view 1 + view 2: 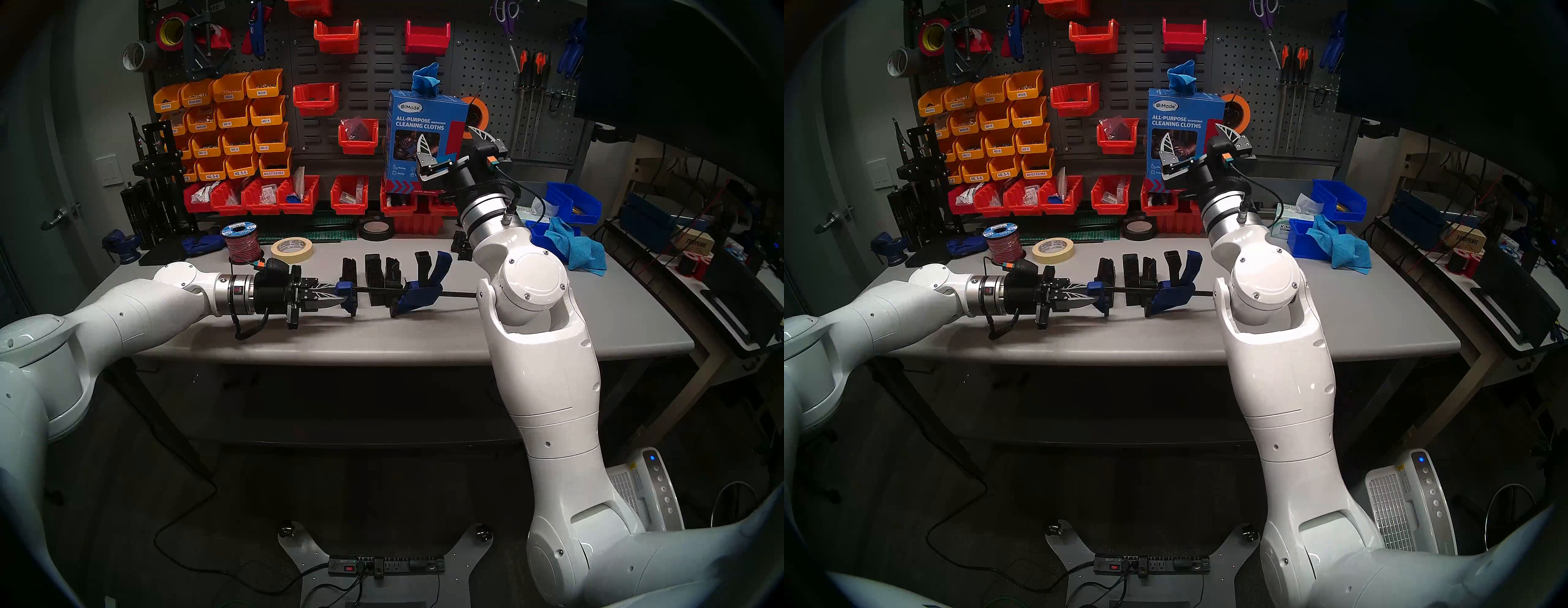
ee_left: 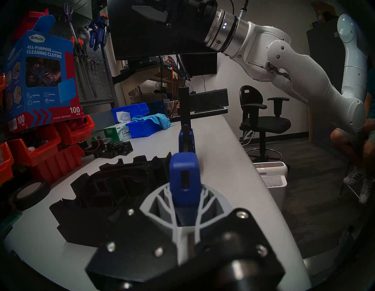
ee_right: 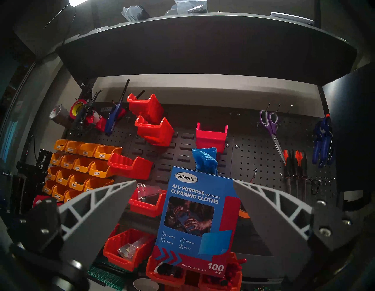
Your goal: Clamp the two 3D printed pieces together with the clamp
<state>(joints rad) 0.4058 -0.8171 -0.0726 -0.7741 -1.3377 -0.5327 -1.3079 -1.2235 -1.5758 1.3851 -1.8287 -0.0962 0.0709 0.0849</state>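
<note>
Blue plastic fills the left hand [image 1: 329,293]: its fingers are pinched tight on the end jaw of the clamp [image 1: 382,290], holding the bar level just above the table [image 1: 424,339]. Beyond those fingertips the thin black bar runs out past the two 3D printed pieces [image 1: 382,274], which stand upright on the table just behind the bar between the two blue jaws, then on to the trigger handle at the far end. The clamp looks stiff but long and handle-heavy, so a grip at one end will likely let it sag or twist; the handle seems the firmer place to hold. The pieces look light, rigid and easily tipped. Farther off and higher, the right hand [image 1: 449,142] is spread wide, holding nothing.
</note>
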